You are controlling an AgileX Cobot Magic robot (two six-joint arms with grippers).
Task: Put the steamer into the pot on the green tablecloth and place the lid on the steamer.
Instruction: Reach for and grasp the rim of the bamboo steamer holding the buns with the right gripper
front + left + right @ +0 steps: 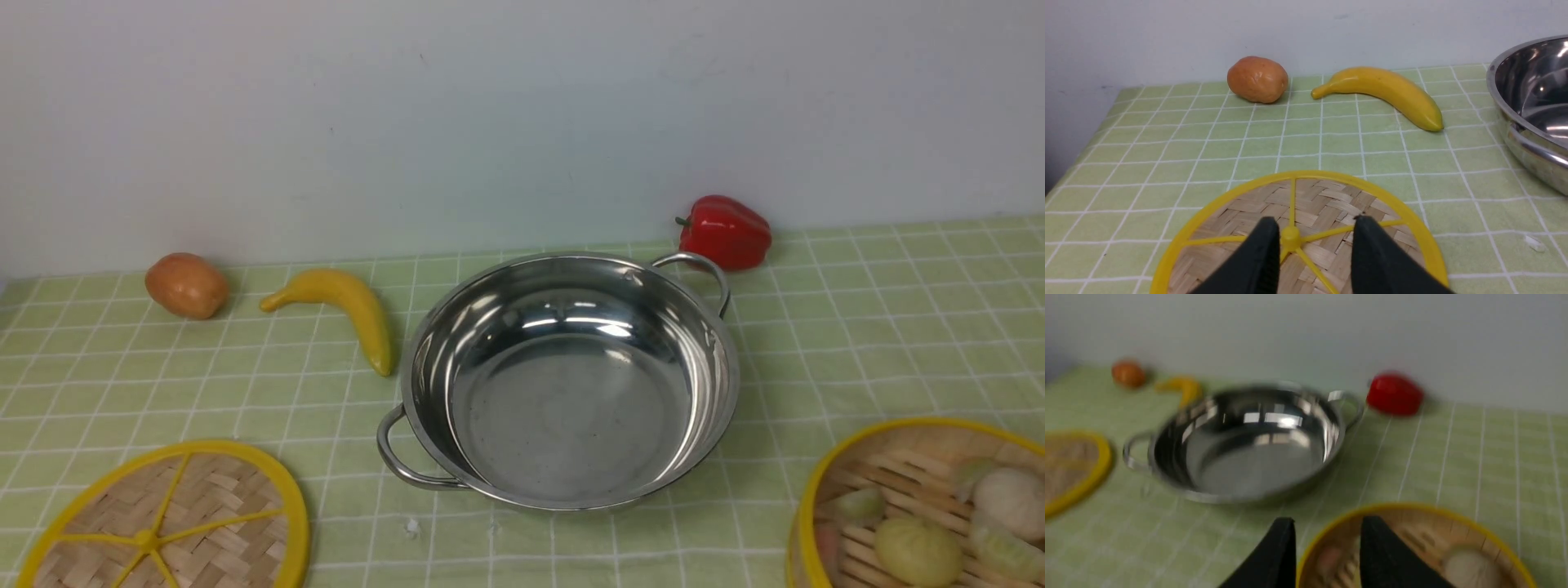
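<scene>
The shiny steel pot [702, 367] stands empty in the middle of the green tablecloth [857, 343]. The woven lid [204, 506] lies flat at the near left. In the left wrist view my left gripper [1314, 222] hovers open over the lid [1327, 200], its black fingers either side of the yellow hub. The steamer [898, 474], holding toy vegetables, sits at the near right. In the blurred right wrist view my right gripper [1327, 522] is open and held high above the table. Neither gripper shows in the front view.
A brown potato [186, 284] and a yellow banana [343, 306] lie left of the pot near the wall. A red pepper [725, 231] sits behind the pot's far handle. A small white scrap [412, 527] lies between lid and pot.
</scene>
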